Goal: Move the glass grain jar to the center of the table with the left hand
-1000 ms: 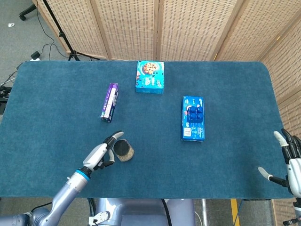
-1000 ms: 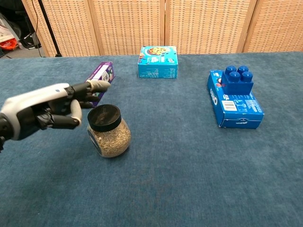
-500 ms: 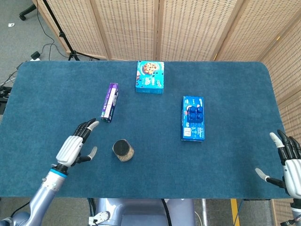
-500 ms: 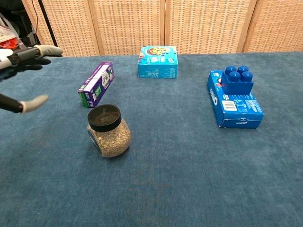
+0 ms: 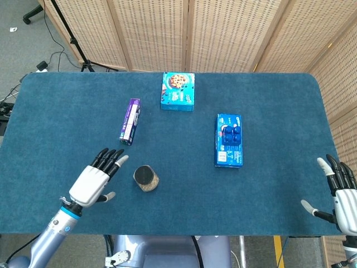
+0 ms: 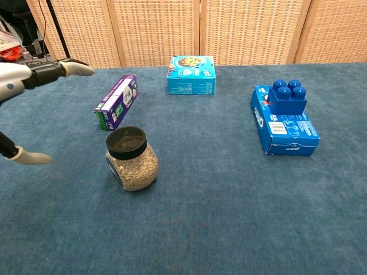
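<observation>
The left hand has drawn back from the glass grain jar and now hovers at its nine o'clock, fingers spread, holding nothing, so I'd say the grasp has yet to be made. The jar stands upright, long axis vertical, black lid up, near the front-left. Far right, the right hand hangs with fingers apart, empty.

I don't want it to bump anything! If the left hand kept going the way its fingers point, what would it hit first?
Probably the purple box. The left hand points up past the grain jar, though height is unclear.
</observation>
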Robot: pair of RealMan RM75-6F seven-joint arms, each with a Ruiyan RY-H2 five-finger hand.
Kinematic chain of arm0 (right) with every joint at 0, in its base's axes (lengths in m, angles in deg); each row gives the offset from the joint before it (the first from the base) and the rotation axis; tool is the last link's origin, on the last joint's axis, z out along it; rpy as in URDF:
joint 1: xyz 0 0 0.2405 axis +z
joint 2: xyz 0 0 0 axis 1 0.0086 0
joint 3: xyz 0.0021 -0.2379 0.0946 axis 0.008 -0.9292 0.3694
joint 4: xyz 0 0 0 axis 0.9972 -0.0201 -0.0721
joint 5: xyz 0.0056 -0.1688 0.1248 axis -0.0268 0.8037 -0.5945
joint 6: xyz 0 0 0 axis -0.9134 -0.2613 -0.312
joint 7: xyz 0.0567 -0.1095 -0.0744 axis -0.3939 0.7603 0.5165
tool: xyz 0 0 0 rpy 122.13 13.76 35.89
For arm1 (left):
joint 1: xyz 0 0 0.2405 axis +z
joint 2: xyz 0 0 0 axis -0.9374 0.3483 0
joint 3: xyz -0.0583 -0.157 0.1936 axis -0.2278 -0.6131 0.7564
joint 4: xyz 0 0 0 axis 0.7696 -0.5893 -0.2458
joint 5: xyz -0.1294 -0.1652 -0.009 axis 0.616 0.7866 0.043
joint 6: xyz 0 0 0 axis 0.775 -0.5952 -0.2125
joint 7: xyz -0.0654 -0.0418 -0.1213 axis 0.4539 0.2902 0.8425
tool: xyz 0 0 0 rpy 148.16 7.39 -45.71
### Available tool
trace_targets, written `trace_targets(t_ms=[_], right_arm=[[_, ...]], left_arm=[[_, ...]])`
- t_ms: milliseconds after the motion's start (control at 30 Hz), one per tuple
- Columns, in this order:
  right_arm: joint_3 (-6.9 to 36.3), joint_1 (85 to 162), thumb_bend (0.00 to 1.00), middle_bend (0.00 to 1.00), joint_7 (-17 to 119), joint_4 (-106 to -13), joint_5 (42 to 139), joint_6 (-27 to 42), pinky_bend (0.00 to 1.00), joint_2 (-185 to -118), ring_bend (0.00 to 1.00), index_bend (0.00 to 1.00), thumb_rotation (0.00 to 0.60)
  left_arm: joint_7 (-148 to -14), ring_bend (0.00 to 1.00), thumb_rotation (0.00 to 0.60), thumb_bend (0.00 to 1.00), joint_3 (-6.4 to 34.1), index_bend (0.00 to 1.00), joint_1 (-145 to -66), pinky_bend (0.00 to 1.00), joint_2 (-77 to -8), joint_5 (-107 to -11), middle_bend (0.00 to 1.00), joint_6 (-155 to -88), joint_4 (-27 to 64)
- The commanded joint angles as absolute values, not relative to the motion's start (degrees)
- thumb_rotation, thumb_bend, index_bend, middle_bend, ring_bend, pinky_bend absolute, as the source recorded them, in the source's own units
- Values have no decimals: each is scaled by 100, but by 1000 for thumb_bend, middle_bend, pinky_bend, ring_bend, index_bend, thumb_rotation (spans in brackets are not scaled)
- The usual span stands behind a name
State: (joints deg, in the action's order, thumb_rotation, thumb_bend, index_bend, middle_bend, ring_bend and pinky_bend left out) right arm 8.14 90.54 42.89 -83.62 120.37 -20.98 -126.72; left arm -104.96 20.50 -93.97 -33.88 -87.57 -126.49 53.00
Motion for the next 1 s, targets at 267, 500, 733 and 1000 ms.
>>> trace_targets(t_ms=[267, 500, 733, 1000], right_arm=[[813, 9056, 0, 0, 4320, -8368, 12011, -2082, 0, -12678, 0, 0, 600], [856, 9084, 0, 0, 4311, -8370, 11900, -2021, 0, -12675, 0, 0, 600], [904, 9133, 0, 0, 4359, -8376, 11761, -1909, 0, -12691, 0, 0, 600], [961, 9176, 0, 0, 4324, -8369, 11610, -1808, 0, -12683, 0, 0, 600]], left_arm=[[-11193, 0, 600, 0, 2047, 0, -9713, 0, -4402, -9137, 0, -12449, 4431], [-11534, 0, 600, 0, 1951, 0, -9832, 0, -4741, -8973, 0, -12282, 4034], [-11888, 0, 600, 0, 1747, 0, -10099, 0, -5074, -8666, 0, -11944, 3671], [-12137, 0, 600, 0, 1519, 0, -10401, 0, -5457, -8472, 0, -11815, 3279]])
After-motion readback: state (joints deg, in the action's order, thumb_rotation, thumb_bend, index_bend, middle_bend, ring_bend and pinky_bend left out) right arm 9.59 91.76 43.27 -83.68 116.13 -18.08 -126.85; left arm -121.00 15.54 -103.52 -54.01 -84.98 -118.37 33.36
